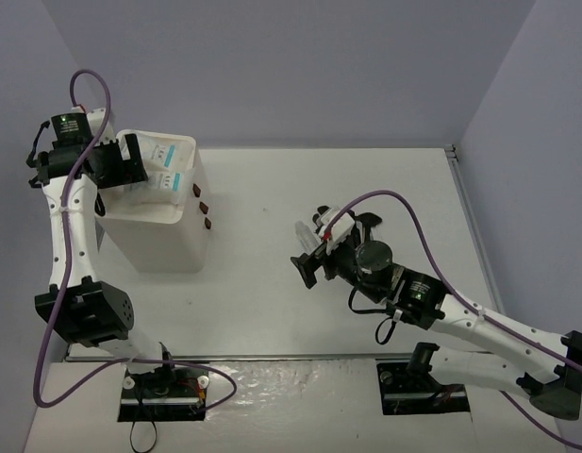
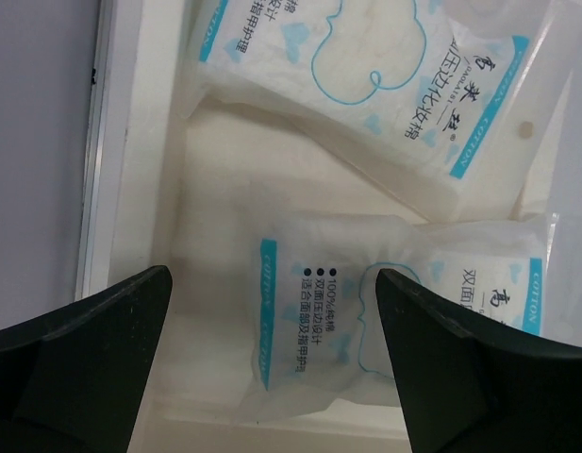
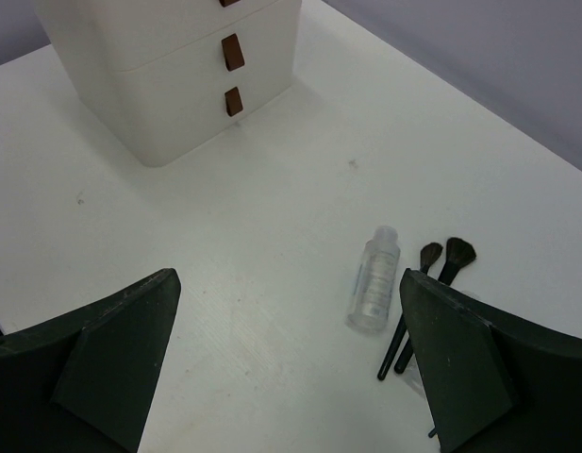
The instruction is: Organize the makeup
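- Far left, above the box: left pincer (image 1: pixel 119 162) spread wide, nothing gripped, fingers (image 2: pixel 92 359) apart on either side of the packets below in the left wrist view.
- Under that pincer, in the open top tray of the white box (image 1: pixel 168 241): two flat white packets with teal-blue labels, side by side, both lying inside the tray.
- Far packet (image 2: pixel 385 85) larger in the wrist view, flat against the tray wall; near packet (image 2: pixel 338 311) just beside it, directly beneath the gap between the fingers, not touched by them.
- On the right face of the box: dark red drawer knobs (image 1: pixel 204 206), stacked in a column.
- White table (image 1: pixel 272 311) under the box and both arms.
- Centre right, well apart from the box: right pincer (image 1: pixel 312 243) spread wide, holding nothing, hovering over the table.
- Below that pincer in the right wrist view: small clear bottle (image 3: pixel 374 278) lying on its side on the table.
- Just right of the bottle: two thin black brushes (image 3: pixel 418 307) lying side by side, close to the bottle; contact with it impossible to tell.
- Partly hidden behind the right finger (image 3: pixel 498 377): middle of the brush handles.
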Tool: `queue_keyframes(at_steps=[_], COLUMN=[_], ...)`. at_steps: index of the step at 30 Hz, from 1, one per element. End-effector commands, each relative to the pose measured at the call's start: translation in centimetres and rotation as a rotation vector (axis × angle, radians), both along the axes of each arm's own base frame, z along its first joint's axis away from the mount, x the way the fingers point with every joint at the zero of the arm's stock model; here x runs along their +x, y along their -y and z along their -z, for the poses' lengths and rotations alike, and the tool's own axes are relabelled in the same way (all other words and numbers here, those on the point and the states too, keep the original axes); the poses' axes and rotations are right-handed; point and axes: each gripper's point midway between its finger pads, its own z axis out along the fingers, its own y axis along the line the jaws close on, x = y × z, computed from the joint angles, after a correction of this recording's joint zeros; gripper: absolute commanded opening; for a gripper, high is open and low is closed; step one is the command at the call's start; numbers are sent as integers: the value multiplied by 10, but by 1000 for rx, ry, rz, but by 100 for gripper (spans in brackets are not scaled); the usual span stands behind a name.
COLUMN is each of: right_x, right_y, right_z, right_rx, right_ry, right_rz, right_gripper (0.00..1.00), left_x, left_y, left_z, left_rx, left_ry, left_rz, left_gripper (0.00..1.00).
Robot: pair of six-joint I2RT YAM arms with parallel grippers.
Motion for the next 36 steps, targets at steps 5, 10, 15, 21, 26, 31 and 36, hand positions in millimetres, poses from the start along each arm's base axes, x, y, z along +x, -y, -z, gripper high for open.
queue_keyframes(at_steps=[5, 10, 15, 21, 26, 31, 36], right_x=[17, 36, 66, 93, 123, 153, 170], right_y=[-55, -92, -125, -163, -189, -208, -223], right_z=[-46, -56, -66, -63, -28, -6, 7], right_rx=[94, 145, 122, 95, 52, 48, 42], right_ry=[54, 37, 119, 167, 150, 150, 174], right_rz=[-116, -356, -483, -655, -745, -800, -819], right_gripper=[99, 93, 92, 87, 83, 79, 77], left_x=[-23, -38, -25, -5, 16, 35, 47], left_y=[2, -6, -6, -19, -30, -39, -37], left_z=[-80, -96, -78, -60, -55, -44, -40], left_rx=[51, 131, 145, 209, 257, 268, 251], left_ry=[260, 354, 348, 312, 305, 293, 293], left_rz=[-49, -70, -32, -2, 14, 51, 107], left_gripper=[92, 96, 97, 97, 97, 97, 89])
